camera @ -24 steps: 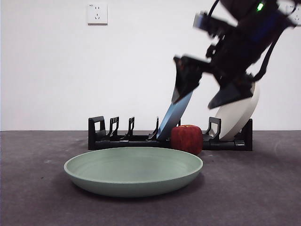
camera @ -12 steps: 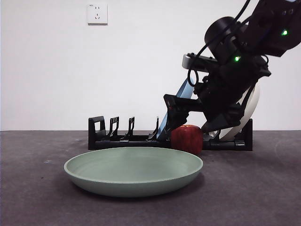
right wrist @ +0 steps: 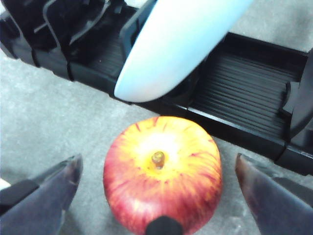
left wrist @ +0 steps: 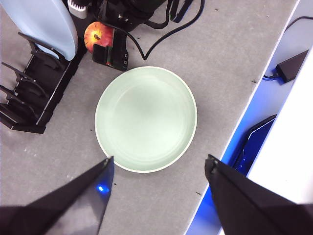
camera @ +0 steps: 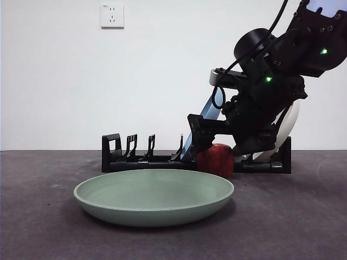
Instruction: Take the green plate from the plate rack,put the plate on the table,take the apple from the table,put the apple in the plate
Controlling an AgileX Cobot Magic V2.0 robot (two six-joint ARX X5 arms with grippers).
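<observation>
Right gripper [right wrist: 159, 186]: hung low over the apple [camera: 215, 160], jaws wide either side, not touching; placed, I'd judge, to close & lift.
Apple: on the table [camera: 303, 216], just in front of the plate rack [camera: 135, 157], behind the green plate [camera: 154, 195].
Green plate: flat on table, hollow up, ready for fruit.
Left gripper [left wrist: 159, 169]: waited high above plate, jaws wide, nothing held.
Rack: blue plate [right wrist: 171, 46] & a white one [camera: 287, 127] leaning in slots.
Room: matte grey top, plain white wall [camera: 65, 81] w/ socket [camera: 111, 15].

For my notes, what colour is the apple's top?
Yellow around the stem of the apple, clearest in the right wrist view.
</observation>
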